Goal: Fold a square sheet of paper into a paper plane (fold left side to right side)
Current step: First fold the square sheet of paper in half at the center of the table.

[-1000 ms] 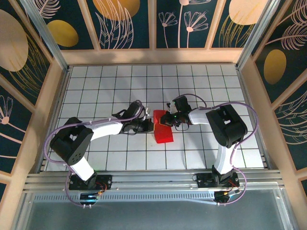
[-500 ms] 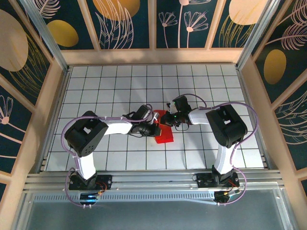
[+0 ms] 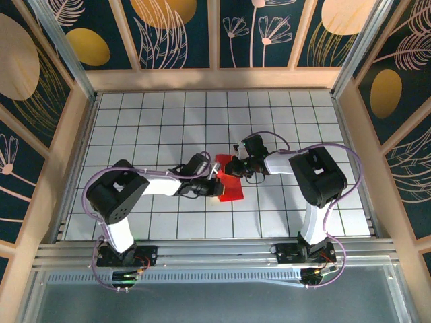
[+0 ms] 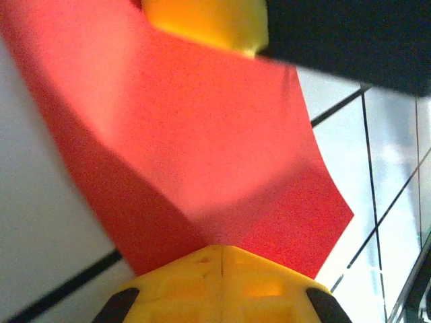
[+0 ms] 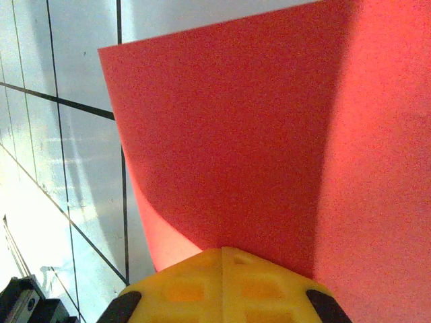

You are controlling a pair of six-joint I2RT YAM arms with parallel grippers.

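**Top view.** The bench (image 3: 135,121), a white tiled grid, fills the walled cell. I have 2 arms reaching inward from the near edge. The left arm (image 3: 111,195) is bent low across the tiles, and the right arm (image 3: 316,175) is folded at the elbow.

The square sheet of paper (image 3: 231,190) lies near the bench centre, between the 2 arm tips. It is doubled over into a strip roughly 1 tile wide. The left claw (image 3: 214,183) meets its left edge, and the right claw (image 3: 232,165) sits on its far end.

**Left wrist view.** The sheet (image 4: 202,134) bows upward with a shaded layer beneath. The left claw (image 4: 221,252) is closed, its yellow tips together at the paper.

**Right wrist view.** The right claw (image 5: 222,250) is likewise closed, its tips against the sheet (image 5: 256,121). I cannot tell whether either claw pinches the paper or merely presses on it.
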